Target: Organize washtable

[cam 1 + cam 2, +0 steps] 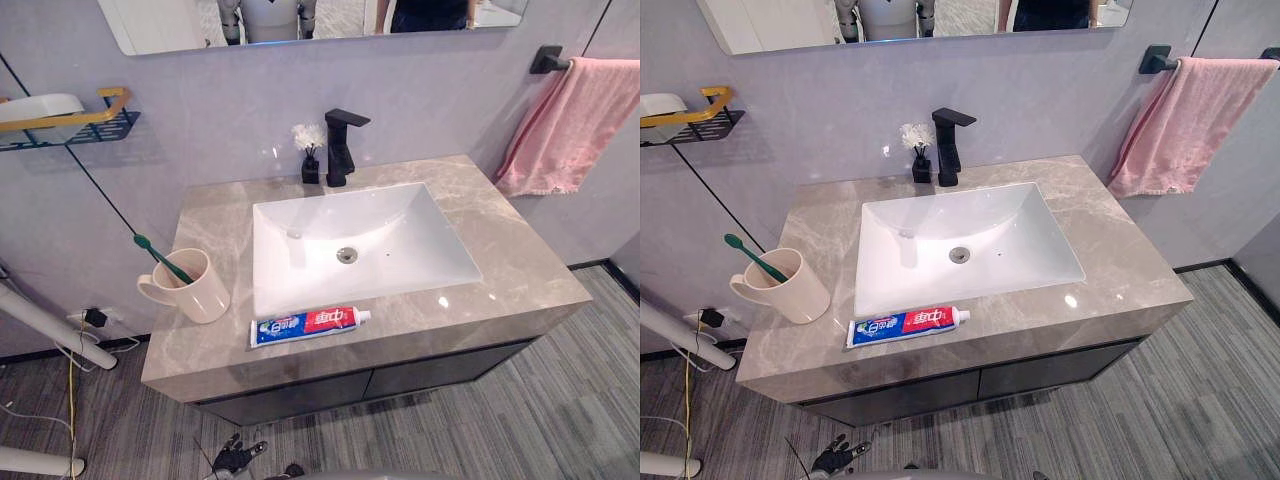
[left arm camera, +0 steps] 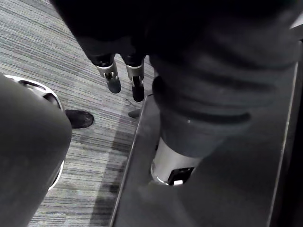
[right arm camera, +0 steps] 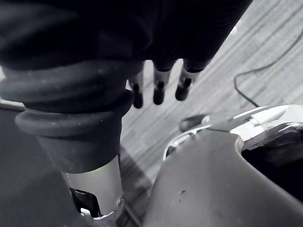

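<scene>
- Countertop (image 1: 520, 260): above and ahead of both hands' fingers, with bare room beside the basin (image 1: 400, 230).
- Cup (image 1: 198, 288) with toothbrush (image 1: 160, 255): we judge the left hand (image 1: 232, 458) nearer.
- Toothpaste tube (image 1: 308, 325): just inside the front edge, with its long axis along that edge.
- Right hand (image 3: 158, 90): like the left, its fingers hang straight and hold nothing.

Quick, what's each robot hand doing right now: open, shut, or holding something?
Left robot hand: open, holding nothing.
Right robot hand: open, holding nothing.

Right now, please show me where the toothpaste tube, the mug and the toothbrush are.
toothpaste tube (image 1: 310, 325), left eye view, middle of the tube.
mug (image 1: 205, 295), left eye view, its outer wall.
toothbrush (image 1: 163, 258), left eye view, its green handle.
</scene>
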Tool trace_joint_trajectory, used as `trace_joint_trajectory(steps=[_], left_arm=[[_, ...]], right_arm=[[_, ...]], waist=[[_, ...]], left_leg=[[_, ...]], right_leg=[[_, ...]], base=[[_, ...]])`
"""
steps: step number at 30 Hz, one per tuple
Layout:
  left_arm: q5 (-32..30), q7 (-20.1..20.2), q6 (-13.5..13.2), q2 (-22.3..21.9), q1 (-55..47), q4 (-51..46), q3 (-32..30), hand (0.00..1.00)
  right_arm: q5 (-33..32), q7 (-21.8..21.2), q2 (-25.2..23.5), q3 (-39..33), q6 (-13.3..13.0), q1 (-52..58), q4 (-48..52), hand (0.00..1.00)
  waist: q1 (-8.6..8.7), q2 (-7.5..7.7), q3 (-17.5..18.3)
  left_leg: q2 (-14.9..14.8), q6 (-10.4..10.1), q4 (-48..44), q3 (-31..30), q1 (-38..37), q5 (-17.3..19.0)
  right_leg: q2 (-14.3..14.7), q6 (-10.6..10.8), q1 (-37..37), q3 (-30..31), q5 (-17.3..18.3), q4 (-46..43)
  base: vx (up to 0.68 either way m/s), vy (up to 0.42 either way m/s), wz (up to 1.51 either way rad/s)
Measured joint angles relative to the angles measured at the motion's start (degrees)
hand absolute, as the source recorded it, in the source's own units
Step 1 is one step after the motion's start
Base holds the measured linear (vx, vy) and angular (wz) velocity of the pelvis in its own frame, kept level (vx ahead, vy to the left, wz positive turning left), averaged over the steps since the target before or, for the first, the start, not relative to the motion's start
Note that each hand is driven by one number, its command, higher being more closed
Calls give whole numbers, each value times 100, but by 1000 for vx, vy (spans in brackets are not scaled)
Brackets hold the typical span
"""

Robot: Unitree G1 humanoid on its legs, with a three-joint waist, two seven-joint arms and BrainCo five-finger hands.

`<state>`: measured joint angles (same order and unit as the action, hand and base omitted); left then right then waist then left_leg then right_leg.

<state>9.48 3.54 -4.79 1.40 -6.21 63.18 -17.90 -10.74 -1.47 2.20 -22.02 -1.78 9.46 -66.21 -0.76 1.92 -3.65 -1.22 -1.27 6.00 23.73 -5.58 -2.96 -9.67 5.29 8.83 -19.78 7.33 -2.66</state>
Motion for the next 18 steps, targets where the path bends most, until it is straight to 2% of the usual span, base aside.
trace_joint_trajectory(steps=[6,10,14,18], left_arm=[[-9,-99,15,16,67,51,81,0],[-90,-263,80,189,189,60,518,0],[-180,-359,111,230,233,112,617,0],[-211,-356,115,223,254,161,398,0]], right_arm=[[-226,14,5,-19,-15,5,-34,0],[-769,68,-12,-321,-23,-25,-34,0],[-1421,260,59,-1044,-68,-127,105,0],[-2092,380,222,-1994,-221,-124,255,0]], waist=[[-3,10,-15],[0,43,-86],[1,63,-102],[28,103,-146]], left_leg=[[14,2,-3,-112,76,-3],[12,-2,-8,-76,82,0],[-19,-51,-43,142,77,52],[-36,-100,-44,198,43,96]], right_leg=[[-2,11,2,-126,-4,71],[3,94,-2,-92,-58,154],[57,92,-11,76,-233,412],[71,71,-13,208,-307,540]], base=[[7,0,10],[38,-1,-7],[38,-5,-31],[21,-24,-22]])
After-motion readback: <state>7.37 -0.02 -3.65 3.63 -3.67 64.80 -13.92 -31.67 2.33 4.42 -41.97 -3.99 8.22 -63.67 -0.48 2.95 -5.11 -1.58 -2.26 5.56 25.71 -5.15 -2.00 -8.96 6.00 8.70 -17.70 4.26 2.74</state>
